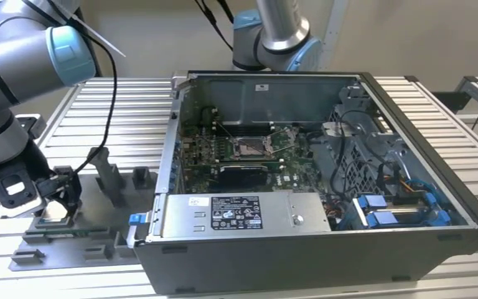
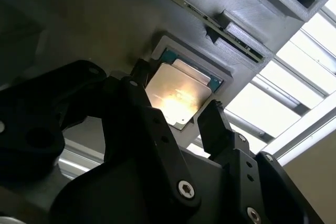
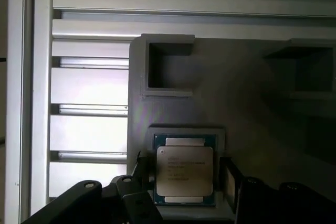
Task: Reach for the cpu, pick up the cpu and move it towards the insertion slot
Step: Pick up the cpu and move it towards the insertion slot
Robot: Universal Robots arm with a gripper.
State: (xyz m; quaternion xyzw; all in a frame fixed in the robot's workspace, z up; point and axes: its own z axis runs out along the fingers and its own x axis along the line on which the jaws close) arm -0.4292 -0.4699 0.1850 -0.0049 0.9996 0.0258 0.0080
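The cpu point(image 2: 181, 92) lies flat, silver top up, in a shallow grey seat on the holder plate point(image 1: 98, 246) at the exterior view's left. My gripper point(image 1: 50, 208) is low over it and open. In both wrist views the black fingers point(image 2: 214, 124) stand on opposite sides of the cpu point(image 3: 185, 169), with small gaps to its edges. The gripper point(image 3: 185, 176) straddles the chip without clamping it. The insertion slot point(image 1: 249, 147), a silvery square frame with a dark centre, sits on the green board inside the open computer case, well to the exterior view's right of my gripper.
The open computer case point(image 1: 438, 205) takes up the middle of the slatted metal table point(image 1: 114, 118), with its power supply box point(image 1: 239, 215) along the near side. Upright grey blocks point(image 1: 110, 174) rise from the holder plate beside my gripper. A second arm's base point(image 1: 272, 37) stands behind the case.
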